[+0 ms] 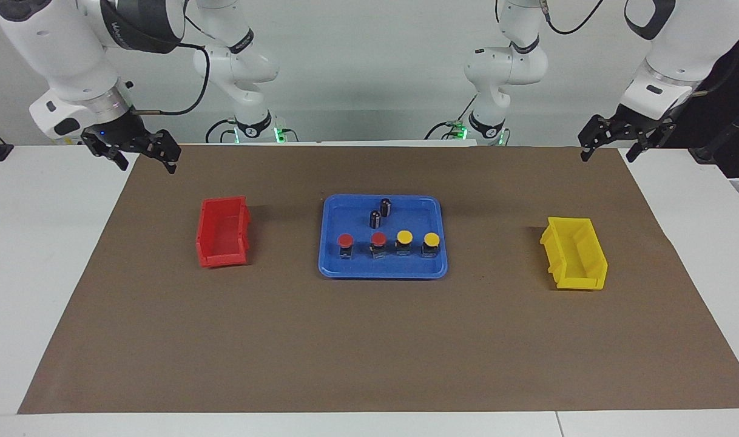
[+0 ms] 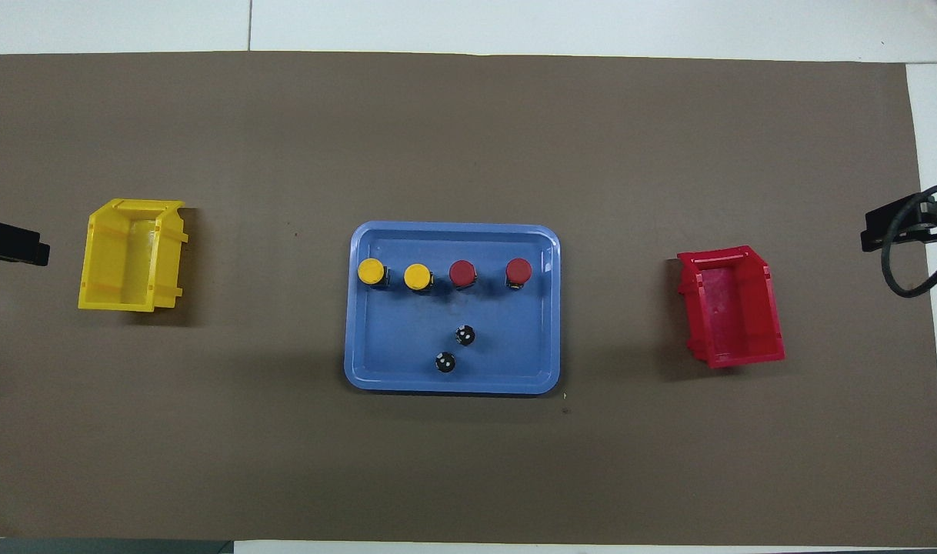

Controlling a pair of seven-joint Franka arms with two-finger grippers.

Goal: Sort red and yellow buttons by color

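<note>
The left gripper [image 1: 610, 141] hangs with its fingers apart above the middle of the brown mat's edge at the left arm's end of the table [image 1: 36, 255], and the right gripper [image 1: 140, 153], fingers also apart, hangs above the matching spot at the right arm's end; both arms wait (neither holds anything).

Toward the left arm's end sits the yellow plastic bin [image 1: 573, 254], toward the right arm's end the red plastic bin [image 1: 222, 232].

Between the bins lies the blue rectangular tray [image 1: 330, 258]. In it stand four push buttons in a row: two red-capped buttons [image 1: 344, 241] [image 1: 378, 240] on the red bin's side, two yellow-capped buttons [image 1: 404, 237] [image 1: 431, 240] on the yellow bin's side. Two small black cylinders [image 1: 385, 207] [image 1: 375, 218] stand in the tray nearer to the robots.

The table is white beneath the mat, the wall pale.
</note>
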